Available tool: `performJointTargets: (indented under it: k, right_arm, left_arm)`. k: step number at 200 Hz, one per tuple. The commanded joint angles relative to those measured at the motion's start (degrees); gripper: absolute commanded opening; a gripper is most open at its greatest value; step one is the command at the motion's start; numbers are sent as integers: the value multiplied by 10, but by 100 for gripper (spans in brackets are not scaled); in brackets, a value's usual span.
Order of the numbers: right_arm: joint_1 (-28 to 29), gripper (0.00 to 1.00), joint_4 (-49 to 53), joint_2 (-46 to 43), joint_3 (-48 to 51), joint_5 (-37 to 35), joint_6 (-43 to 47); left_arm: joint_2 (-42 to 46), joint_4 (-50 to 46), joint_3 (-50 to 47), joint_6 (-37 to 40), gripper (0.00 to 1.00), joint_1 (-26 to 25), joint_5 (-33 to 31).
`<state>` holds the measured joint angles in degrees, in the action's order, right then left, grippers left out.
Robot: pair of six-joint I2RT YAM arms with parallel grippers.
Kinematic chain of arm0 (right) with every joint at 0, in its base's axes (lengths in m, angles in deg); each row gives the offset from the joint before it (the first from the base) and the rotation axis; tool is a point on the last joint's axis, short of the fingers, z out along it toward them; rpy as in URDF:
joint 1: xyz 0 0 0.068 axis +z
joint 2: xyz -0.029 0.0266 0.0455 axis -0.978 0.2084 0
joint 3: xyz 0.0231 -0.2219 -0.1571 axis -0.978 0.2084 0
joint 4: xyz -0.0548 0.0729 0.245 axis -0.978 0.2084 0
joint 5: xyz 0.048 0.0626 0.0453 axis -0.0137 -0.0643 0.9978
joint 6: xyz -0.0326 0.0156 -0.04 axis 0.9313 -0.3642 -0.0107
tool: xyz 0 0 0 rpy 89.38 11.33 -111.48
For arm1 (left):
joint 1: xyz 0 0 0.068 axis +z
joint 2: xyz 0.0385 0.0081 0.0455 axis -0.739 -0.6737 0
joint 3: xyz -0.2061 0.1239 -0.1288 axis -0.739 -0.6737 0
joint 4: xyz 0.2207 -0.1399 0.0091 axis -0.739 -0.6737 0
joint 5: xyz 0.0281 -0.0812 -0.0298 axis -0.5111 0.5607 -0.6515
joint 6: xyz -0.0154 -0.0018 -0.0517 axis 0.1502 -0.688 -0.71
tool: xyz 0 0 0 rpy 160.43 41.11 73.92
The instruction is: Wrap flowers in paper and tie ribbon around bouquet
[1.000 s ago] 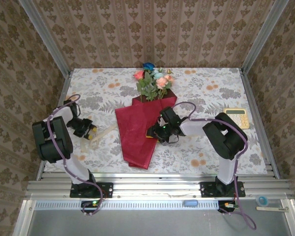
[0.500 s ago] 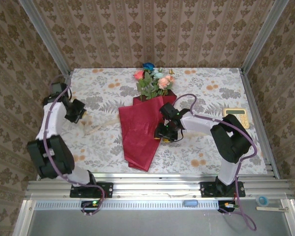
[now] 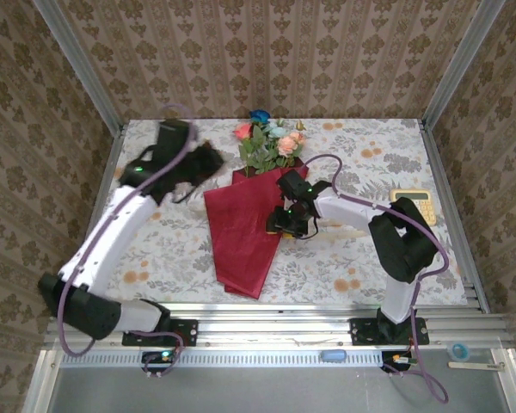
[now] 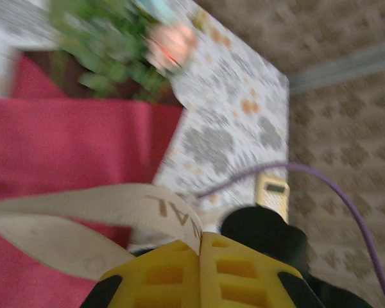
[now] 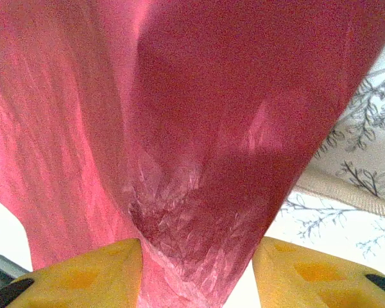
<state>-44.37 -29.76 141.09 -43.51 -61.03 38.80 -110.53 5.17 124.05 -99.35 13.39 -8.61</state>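
Ribbon (image 4: 83, 212) step, I'd say: left gripper (image 4: 199, 247) clenched on ribbon, upper left of centre in top view, near flowers (image 3: 267, 142). Right gripper (image 5: 199, 276) is part open at paper (image 5: 199, 128); bouquet (image 3: 245, 228) lies mid-frame. Next move likely calls for ribbon across bouquet without dragging it. Left wrist view blurred; ribbon cut off at its left edge.

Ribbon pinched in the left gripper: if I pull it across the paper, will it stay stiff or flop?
Probably floppy: the ribbon curves and doubles back from the left gripper, so it should drape. Likely light: it is a thin, narrow strip against the paper. Pushing would probably buckle it, given that fold.
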Motion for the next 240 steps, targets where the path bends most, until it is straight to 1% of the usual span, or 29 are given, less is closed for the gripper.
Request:
performJointTargets:
  k: [1, 21, 27, 35, 49, 56, 63, 83, 103, 117, 129, 142, 165, 181, 194, 212, 228, 237, 240]
  right_arm:
    - [-6, 48, -35, -3, 22, 31, 9]
    - [-6, 43, -78, -8, 50, 46, -4]
    - [-6, 42, -88, -12, 60, 45, -10]
    - [-6, 42, -99, -18, 72, 43, -17]
    - [-6, 42, -102, -32, 89, 32, -23]
    - [-6, 42, -101, -38, 95, 26, -24]
    - [-6, 42, -98, -43, 99, 22, -25]
    - [-6, 44, -85, -56, 103, 10, -24]
    - [-6, 46, -76, -65, 102, 1, -22]
    - [-7, 47, -71, -63, 96, 0, -21]
    - [-8, 47, -65, -57, 89, 1, -20]
    - [-9, 47, -62, -58, 84, 0, -19]
    - [-12, 47, -48, -65, 71, -6, -13]
    - [-18, 47, -31, -78, 61, -13, -6]
    - [-28, 47, -14, -92, 54, -19, -3]
    - [-56, 48, 17, -122, 51, -36, 0]
    - [-97, 48, 85, -145, 51, -73, -3]
    - [-126, 47, 125, -155, 55, -96, -6]
    - [-135, 46, 137, -158, 56, -105, -7]
  left_arm:
    - [-83, 112, 20, -39, 0, -34, 46]
    - [-174, 184, 47, -61, 0, -51, 74]
    - [-203, 196, 64, -59, 3, -54, 85]
    - [-245, 212, 89, -53, 12, -56, 104]
    - [-314, 197, 139, -44, 37, -56, 132]
    - [-340, 194, 157, -40, 45, -55, 143]
    - [-359, 187, 173, -34, 50, -55, 148]
    - [-386, 150, 226, -11, 52, -57, 161]
    - [-390, 79, 289, 24, 56, -61, 160]
    - [-379, 53, 308, 37, 61, -64, 160]
    - [-367, 42, 309, 36, 61, -61, 166]
    - [-343, 52, 281, 23, 61, -54, 170]
    - [-279, 77, 188, -8, 60, -34, 164]
    - [-223, 91, 91, -41, 59, -10, 146]
    - [-180, 135, 0, -84, 58, 17, 152]
    - [-138, 161, -91, -115, 57, 52, 150]
    - [-110, 193, -156, -145, 57, 76, 151]
    - [-98, 202, -181, -158, 55, 77, 149]
    - [-93, 204, -188, -160, 55, 92, 147]
